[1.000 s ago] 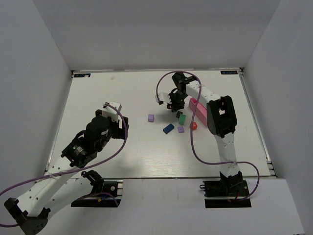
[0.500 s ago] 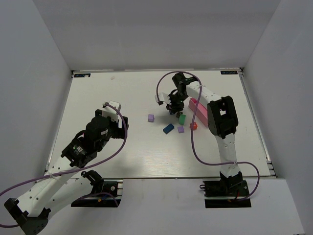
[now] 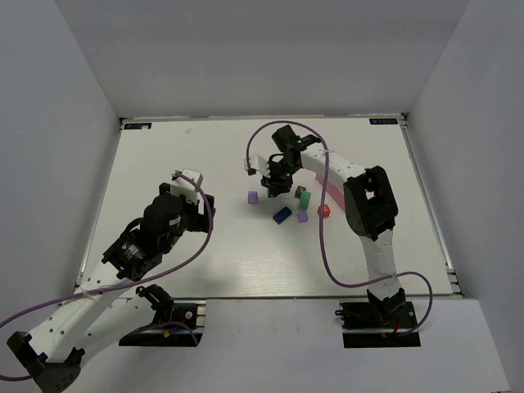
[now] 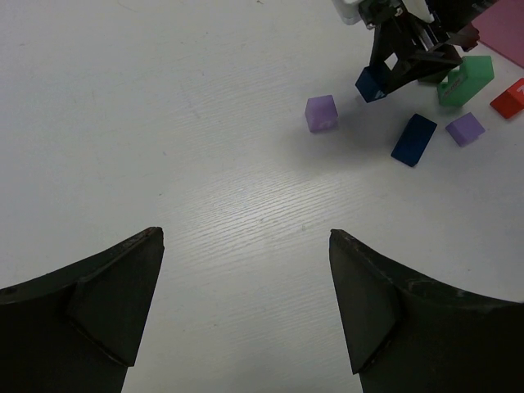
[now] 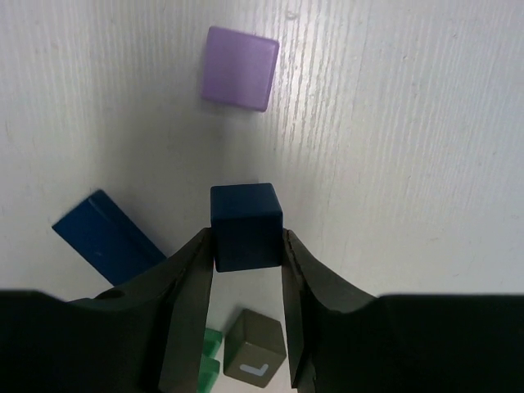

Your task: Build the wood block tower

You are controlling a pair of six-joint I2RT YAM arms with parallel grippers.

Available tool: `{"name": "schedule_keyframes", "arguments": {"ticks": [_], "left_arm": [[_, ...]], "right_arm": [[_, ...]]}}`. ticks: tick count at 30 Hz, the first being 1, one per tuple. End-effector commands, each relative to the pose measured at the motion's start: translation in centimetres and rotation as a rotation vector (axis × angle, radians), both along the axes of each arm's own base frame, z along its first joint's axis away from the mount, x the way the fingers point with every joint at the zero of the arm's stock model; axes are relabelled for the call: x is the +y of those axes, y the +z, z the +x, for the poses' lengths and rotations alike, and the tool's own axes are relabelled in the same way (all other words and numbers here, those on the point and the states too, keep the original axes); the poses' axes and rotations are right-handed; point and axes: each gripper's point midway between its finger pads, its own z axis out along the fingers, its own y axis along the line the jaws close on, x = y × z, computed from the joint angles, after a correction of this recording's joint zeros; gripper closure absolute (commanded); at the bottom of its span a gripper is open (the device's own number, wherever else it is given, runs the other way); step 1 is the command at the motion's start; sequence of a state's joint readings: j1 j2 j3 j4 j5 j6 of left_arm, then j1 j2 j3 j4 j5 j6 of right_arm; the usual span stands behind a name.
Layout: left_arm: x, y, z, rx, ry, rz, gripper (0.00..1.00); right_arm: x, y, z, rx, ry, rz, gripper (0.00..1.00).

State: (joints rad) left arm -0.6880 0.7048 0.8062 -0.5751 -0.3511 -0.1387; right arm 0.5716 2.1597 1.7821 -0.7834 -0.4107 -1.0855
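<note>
The right tool is pinching a dark blue cube just beside the lilac cube, likely for stacking onto it; the left tool is hanging wide open, well apart from that cube.

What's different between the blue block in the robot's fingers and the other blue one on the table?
The held block is a cube; the other block is a longer brick. The right gripper pinches the cube; the brick lies free on the table. The cube looks darker. Both are blue.
</note>
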Motion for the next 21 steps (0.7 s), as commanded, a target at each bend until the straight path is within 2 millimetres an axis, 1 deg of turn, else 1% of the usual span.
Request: {"name": "schedule_keyframes", "arguments": {"ticks": [1,2,3,5,6,7,8,9,15,17,18,21], "left_arm": [[0.0,0.1,-0.1,-0.005,-0.002,-0.012,0.08],[0.0,0.1,-0.1,-0.005,-0.002,-0.012,0.08],[0.0,0.1,-0.1,-0.005,-0.002,-0.012,0.08],[0.0,0.1,-0.1,-0.005,-0.002,-0.012,0.08],[0.0,0.1,-0.1,-0.005,-0.002,-0.012,0.08],[0.0,0.1,-0.1,-0.005,-0.002,-0.012,0.08],[0.0,0.1,-0.1,-0.005,-0.002,-0.012,0.08],[0.0,0.3,0.0,-0.012,-0.002,-0.018,0.08],[0.2,0.3,0.1,-0.012,0.007,-0.018,0.08],[0.2,0.3,0.1,-0.012,0.007,-0.018,0.08],[0.2,0.3,0.1,-0.012,0.007,-0.018,0.08],[0.3,0.5,0.0,-0.019,0.007,-0.024,0.08]], "right_arm": [[1.0,1.2,0.3,-0.009,-0.104,0.027,0.83],[0.8,1.0,0.4,-0.018,-0.118,0.012,0.83],[1.4,0.9,0.6,-0.033,-0.116,0.021,0.83],[1.4,0.7,0.4,-0.03,-0.14,0.007,0.83],[1.5,0.7,0.6,-0.038,-0.147,0.01,0.83],[1.9,0.7,0.3,-0.034,-0.151,0.007,0.83],[1.7,0.3,0.3,-0.031,-0.158,-0.005,0.83],[1.9,0.5,0.3,-0.035,-0.162,-0.002,0.83],[2.7,0.0,-0.3,-0.048,-0.173,-0.013,0.83],[2.9,-0.2,-0.5,-0.051,-0.168,-0.018,0.82],[2.9,-0.6,-0.6,-0.044,-0.171,-0.029,0.82],[3.0,-0.9,-0.6,-0.053,-0.169,-0.039,0.8]]}}
